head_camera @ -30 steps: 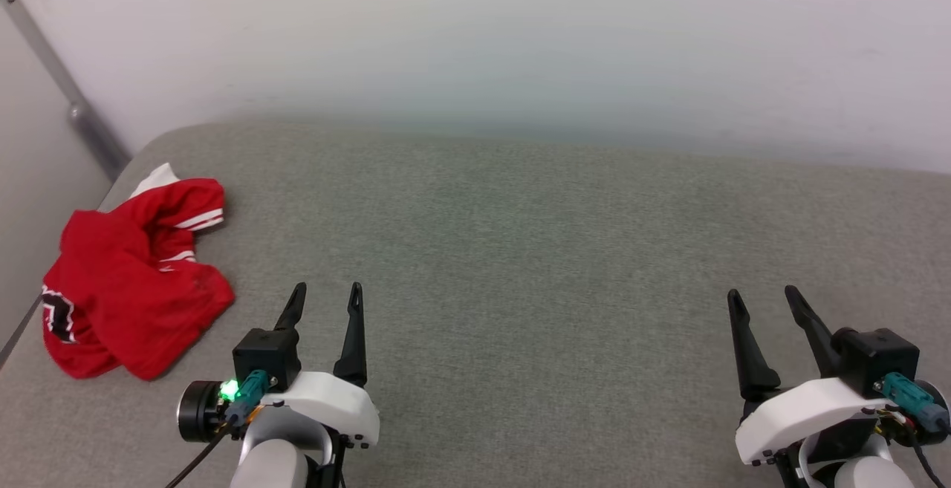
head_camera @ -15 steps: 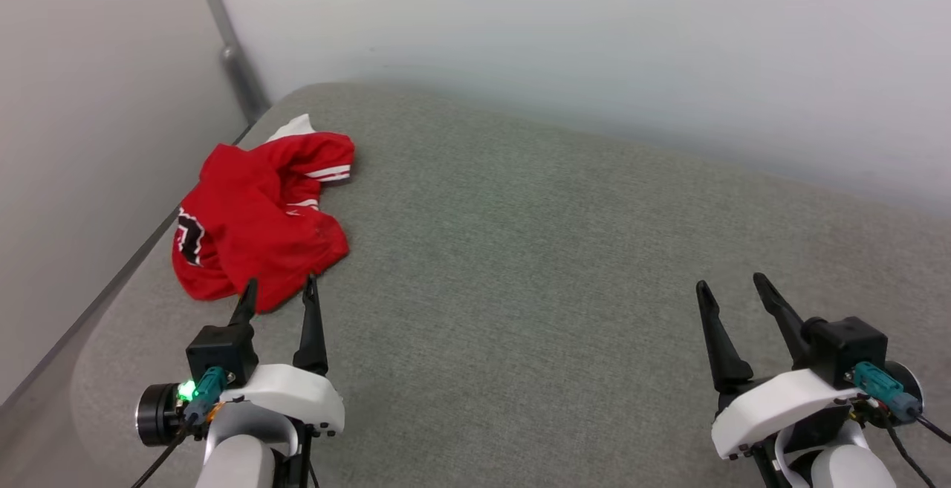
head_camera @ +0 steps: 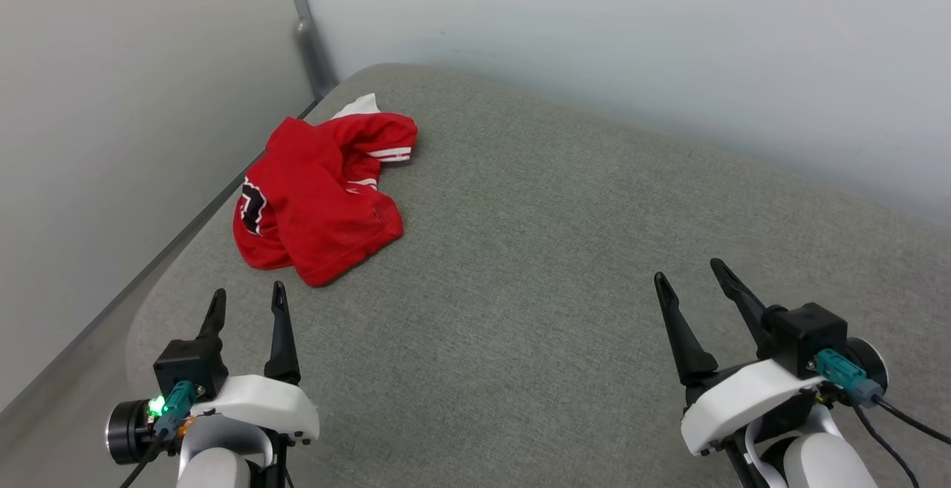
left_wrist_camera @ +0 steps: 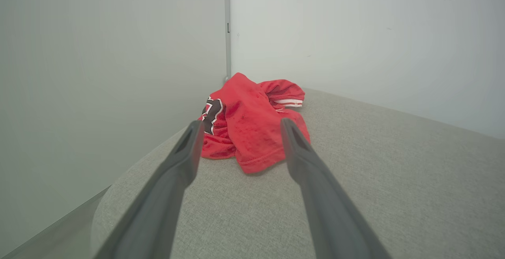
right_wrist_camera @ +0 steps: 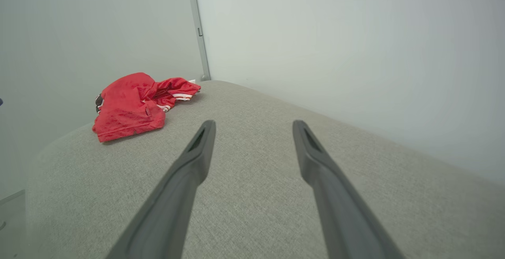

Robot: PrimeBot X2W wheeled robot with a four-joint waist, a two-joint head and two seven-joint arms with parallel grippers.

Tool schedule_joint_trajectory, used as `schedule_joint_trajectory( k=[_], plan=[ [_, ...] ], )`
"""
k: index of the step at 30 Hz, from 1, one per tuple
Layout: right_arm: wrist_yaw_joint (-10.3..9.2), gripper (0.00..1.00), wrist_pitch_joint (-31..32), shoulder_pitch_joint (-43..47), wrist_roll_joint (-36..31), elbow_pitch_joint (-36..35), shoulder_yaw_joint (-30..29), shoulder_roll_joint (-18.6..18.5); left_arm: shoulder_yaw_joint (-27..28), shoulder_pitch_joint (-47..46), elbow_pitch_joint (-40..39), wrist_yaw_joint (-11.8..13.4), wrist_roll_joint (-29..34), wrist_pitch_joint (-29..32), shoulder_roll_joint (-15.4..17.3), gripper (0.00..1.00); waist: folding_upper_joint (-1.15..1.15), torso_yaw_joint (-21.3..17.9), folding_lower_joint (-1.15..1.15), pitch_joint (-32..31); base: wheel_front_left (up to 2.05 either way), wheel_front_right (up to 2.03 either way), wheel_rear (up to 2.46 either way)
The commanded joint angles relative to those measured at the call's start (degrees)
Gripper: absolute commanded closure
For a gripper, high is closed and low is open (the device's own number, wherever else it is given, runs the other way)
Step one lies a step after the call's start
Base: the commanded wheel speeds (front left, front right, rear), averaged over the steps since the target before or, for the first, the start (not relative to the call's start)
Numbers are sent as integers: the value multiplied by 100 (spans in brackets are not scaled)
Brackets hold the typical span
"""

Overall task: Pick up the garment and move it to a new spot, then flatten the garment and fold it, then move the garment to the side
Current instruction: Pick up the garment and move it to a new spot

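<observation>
Grey woven upholstery (head_camera: 565,235) with a rounded corner was pictured from the head view, hemmed in by two pale walls (head_camera: 594,27) joined at a grey metal corner strip (head_camera: 303,24). A red garment (head_camera: 319,202) was seen crumpled in a loose heap at the far left of the padded surface, close to the left-hand wall and just short of the corner. Part of its black, white-outlined lettering (head_camera: 252,209) was shown on the fold nearest that wall, while red-and-white striped trim (head_camera: 390,152) and a scrap of white sleeve (head_camera: 358,107) were visible at the far end of the heap.

At the lower left, the left gripper (head_camera: 247,290) was held well above the upholstery with its two dark fingers parted and nothing between them, its tips stopped a little short of the garment's near hem. In the left wrist view the garment (left_wrist_camera: 252,127) was framed straight ahead, between the spread fingers of the left gripper (left_wrist_camera: 241,122). The right gripper (head_camera: 687,269) was held at the lower right, well apart from the cloth, likewise spread wide and empty. From the right wrist view the garment (right_wrist_camera: 130,109) was seen far off to the upper left of the right gripper (right_wrist_camera: 253,122).
</observation>
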Motion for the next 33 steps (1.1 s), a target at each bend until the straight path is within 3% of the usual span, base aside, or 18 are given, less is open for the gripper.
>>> schedule_joint_trajectory(
  k=[1, 10, 17, 25, 33],
  plan=[
    [-4, 0, 22, -45, -8, -33, 20, 6, 3, 6, -26, -13, -5, -13, 1, 0, 0, 50, 0, 33, 0, 0, 0],
    [-4, 0, 92, -183, -53, -71, 101, 6, 44, -280, -31, -64, -17, -13, 0, 0, 0, 14, 0, 195, 0, 0, 0],
    [-4, 0, 191, -439, -82, -158, 202, 5, 123, -1229, 137, -225, -134, 131, 242, 0, 0, -312, 0, 597, 0, 0, 0],
    [-4, 0, 274, -1039, -358, -361, 382, 1, 514, -2613, 489, -407, -436, 915, 1011, 0, 0, -972, 0, 1473, 0, 0, 0],
    [-4, 0, 203, -1397, -424, -356, 401, 3, 750, -3459, 1539, -857, -1122, 2812, 1918, 0, 0, -1395, 0, 2151, 0, 0, 0]
  ],
)
